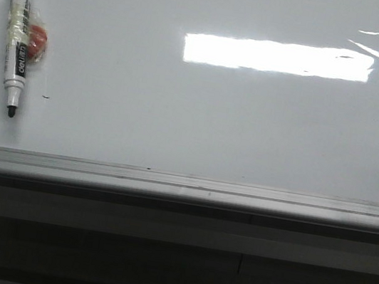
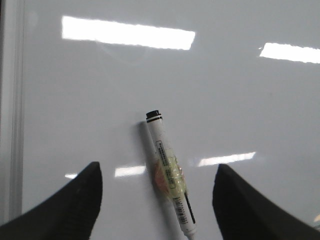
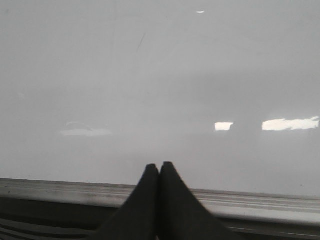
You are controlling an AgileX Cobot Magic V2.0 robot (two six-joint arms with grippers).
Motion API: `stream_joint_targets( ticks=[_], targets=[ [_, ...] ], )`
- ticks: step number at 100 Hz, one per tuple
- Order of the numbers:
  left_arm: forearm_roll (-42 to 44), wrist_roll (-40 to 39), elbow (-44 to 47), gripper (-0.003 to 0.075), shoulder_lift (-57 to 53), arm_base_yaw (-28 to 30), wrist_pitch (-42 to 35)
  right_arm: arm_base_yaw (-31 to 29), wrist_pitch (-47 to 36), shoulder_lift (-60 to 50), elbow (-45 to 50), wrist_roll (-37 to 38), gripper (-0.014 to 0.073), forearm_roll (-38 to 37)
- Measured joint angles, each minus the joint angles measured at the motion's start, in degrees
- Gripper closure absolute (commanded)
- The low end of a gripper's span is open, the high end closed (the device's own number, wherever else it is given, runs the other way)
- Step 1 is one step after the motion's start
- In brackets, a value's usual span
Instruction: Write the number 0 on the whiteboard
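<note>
The whiteboard (image 1: 215,117) is glossy white with a bright glare patch and a grey metal strip along its bottom edge. No number 0 shows on it; only a tiny black dash (image 1: 45,97) sits near the marker. A white marker (image 1: 16,35) with a black uncapped tip and an orange piece taped to it lies on the board at the far left. In the left wrist view the marker (image 2: 169,172) lies between my left gripper's (image 2: 157,175) wide-open fingers, untouched. My right gripper (image 3: 160,166) is shut and empty above the board's metal edge. Neither gripper shows in the front view.
The grey metal strip (image 1: 183,184) runs along the board's near edge, with a dark area (image 1: 155,266) below it. The strip also shows in the right wrist view (image 3: 60,192). A frame edge (image 2: 12,125) of the board shows in the left wrist view.
</note>
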Motion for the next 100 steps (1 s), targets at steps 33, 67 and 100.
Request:
stream_joint_targets(
  ticks=[33,67,100],
  targets=[
    [-0.47,2.56,3.99,0.0280,0.32,-4.92,-1.08,0.00,-0.26,0.00,0.00,0.00,0.0651,0.00],
    [-5.80,2.46,6.14,0.0323,9.91,-25.40,-22.47,0.00,-0.26,0.00,0.00,0.00,0.0651,0.00],
    [-19.48,1.76,6.14,0.0351,27.05,-45.10,-51.05,0.00,-0.26,0.00,0.00,0.00,0.0651,0.00]
  ],
)
